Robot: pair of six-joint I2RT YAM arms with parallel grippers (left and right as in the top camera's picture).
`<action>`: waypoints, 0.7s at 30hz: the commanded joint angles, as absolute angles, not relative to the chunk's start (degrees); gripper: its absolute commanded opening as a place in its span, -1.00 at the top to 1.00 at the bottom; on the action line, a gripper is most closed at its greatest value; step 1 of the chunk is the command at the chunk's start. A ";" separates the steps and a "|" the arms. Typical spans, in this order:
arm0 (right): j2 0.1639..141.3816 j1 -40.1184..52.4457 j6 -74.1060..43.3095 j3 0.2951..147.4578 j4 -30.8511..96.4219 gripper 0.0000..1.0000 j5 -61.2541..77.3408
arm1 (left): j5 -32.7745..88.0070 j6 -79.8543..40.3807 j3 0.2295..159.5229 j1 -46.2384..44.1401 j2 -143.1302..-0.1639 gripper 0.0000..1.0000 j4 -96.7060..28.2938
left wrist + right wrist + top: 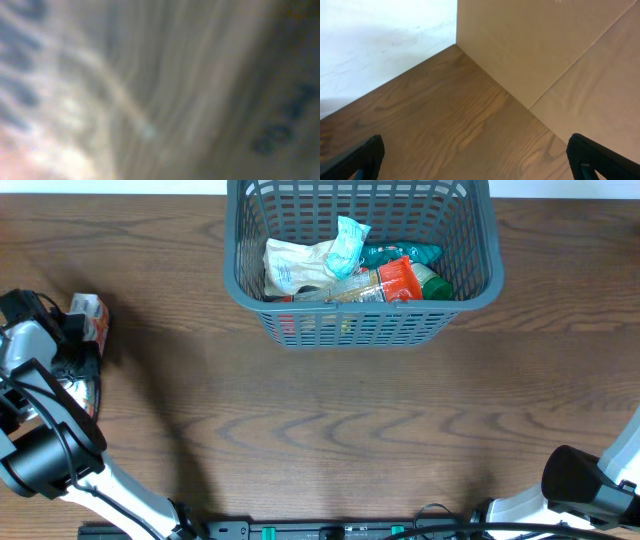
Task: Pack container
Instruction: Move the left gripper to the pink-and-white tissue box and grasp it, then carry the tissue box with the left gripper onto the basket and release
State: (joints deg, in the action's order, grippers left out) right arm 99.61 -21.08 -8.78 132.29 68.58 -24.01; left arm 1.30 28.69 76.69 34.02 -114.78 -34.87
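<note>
The dark grey slotted container (240, 240) stands at the top middle of the table. It holds several packets: a white pouch (295, 268), a pale blue wrapper (348, 242), an orange packet (398, 278) and a teal one (400, 253). My left gripper (72, 328) is at the table's far left edge, against a small white and orange packet (90, 315). The left wrist view is filled by a blurred pale printed surface (150, 100) pressed close to the camera; the fingers do not show there. My right gripper (477, 155) is open wide and empty over bare wood.
A shiny silvery patch (82, 392) by the left arm is the packet's lower end. The right arm's base (590, 485) sits at the bottom right corner. The right wrist view shows the table corner meeting a beige wall panel (530, 45) and a white floor (380, 40).
</note>
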 commanded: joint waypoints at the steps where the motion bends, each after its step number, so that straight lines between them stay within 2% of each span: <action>1: 99.37 -21.34 -9.63 132.29 68.64 -0.98 -24.36 | 4.21 27.29 82.19 33.36 -111.53 0.88 -34.37; 12: 99.37 -21.34 -9.63 132.29 68.64 -0.97 -24.36 | 18.57 25.85 98.67 24.14 -98.30 0.88 -33.98; 16: 99.37 -21.34 -9.63 132.29 68.64 -0.99 -24.36 | 19.05 26.50 105.60 16.67 -95.74 0.88 -33.71; 21: 99.37 -21.34 -9.63 132.29 68.64 -0.99 -24.36 | 19.03 33.08 114.39 3.88 -95.46 0.88 -32.21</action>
State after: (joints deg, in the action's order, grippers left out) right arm 99.61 -21.08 -8.78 132.29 68.55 -24.01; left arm 17.08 28.45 110.28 9.69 -95.98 -33.56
